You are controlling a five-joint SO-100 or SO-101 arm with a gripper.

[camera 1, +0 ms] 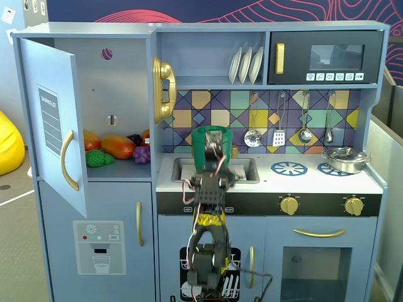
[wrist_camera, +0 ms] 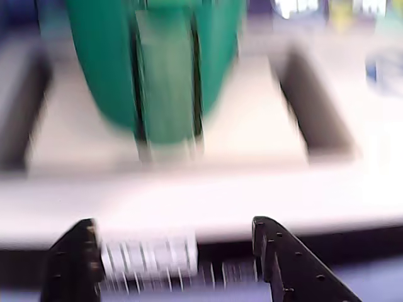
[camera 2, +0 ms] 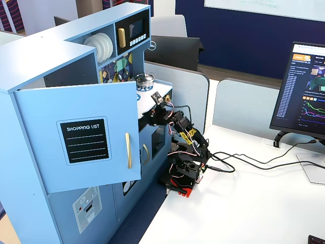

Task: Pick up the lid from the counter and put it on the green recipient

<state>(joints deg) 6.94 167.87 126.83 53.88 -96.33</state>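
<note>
The green recipient is a tall dark-green pot standing in the sink of the toy kitchen. In the wrist view it is blurred and fills the top, its strap handle facing me. My gripper is raised in front of the pot, just before the counter's front edge. In the wrist view the gripper is open, with nothing between its black fingers. In the other fixed view the gripper reaches to the counter from the desk. I see a lid on the silver pot.
A silver pot sits on the right burner, beside a bare blue burner ring. Utensils hang on the back wall. The fridge door stands open at the left. A monitor stands on the desk.
</note>
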